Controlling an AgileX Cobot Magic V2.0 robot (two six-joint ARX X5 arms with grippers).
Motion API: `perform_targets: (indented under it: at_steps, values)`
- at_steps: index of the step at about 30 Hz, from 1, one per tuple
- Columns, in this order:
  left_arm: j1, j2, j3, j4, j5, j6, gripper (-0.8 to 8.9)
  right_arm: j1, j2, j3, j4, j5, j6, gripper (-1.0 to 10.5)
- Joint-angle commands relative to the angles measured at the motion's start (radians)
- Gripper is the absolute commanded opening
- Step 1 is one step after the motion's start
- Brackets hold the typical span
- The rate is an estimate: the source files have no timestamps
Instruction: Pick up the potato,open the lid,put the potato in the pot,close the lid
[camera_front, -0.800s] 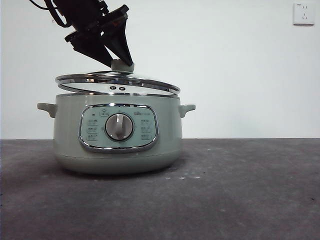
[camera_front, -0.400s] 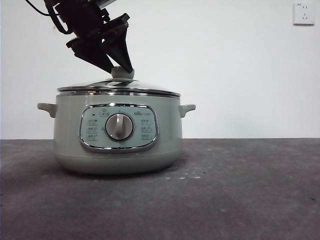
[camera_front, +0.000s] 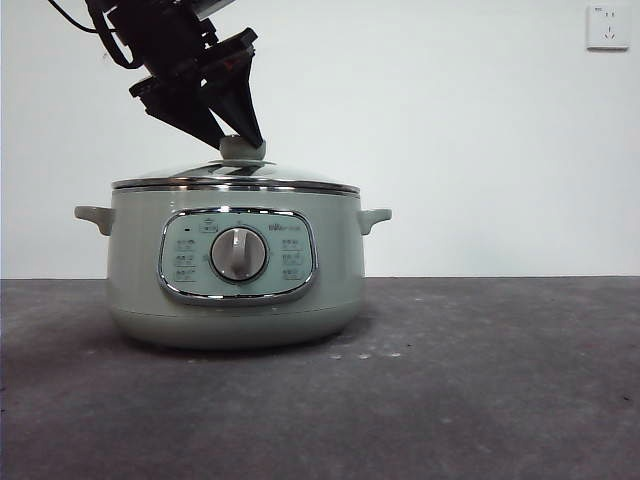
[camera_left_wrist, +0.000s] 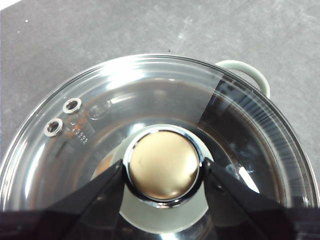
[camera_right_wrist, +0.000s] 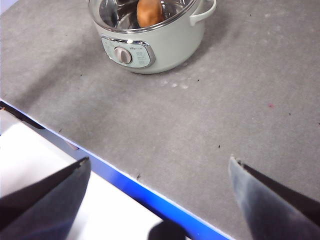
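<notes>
Now the lid (camera_front: 236, 180) lies flat and level on the pot (camera_front: 235, 270), knob (camera_front: 242, 148) pointing straight up; a second ago it hung tilted above the rim, its left edge higher. Through the glass in the right wrist view the potato (camera_right_wrist: 149, 12) sits inside the pot, its long axis roughly upright in that picture. The left gripper (camera_left_wrist: 164, 172) is clamped on the knob from both sides. The right gripper (camera_right_wrist: 160, 200) hangs wide open, well away from the pot above the table (camera_right_wrist: 240, 100) edge
</notes>
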Motion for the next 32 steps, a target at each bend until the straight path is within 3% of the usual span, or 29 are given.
perform_targets:
  at_steps: [1,10,14,17,32]
  values:
    - [-0.002,0.0,0.007,-0.019,0.013,0.016,-0.07,0.0,-0.003,-0.008,-0.024,0.004,0.007,4.7]
    - [-0.001,0.001,0.007,-0.055,0.014,0.015,0.14,0.0,-0.003,-0.008,-0.024,0.004,0.008,4.7]
    - [0.007,0.001,0.007,-0.039,0.014,0.012,2.22,0.0,-0.003,-0.008,-0.024,0.004,0.008,4.7]
    - [0.007,0.001,0.007,-0.021,0.014,0.012,2.87,0.0,-0.003,-0.008,-0.024,0.004,0.008,4.7]
    - [0.011,-0.03,0.009,0.0,0.014,0.003,2.88,0.0,-0.003,-0.008,-0.024,0.005,0.007,4.7]
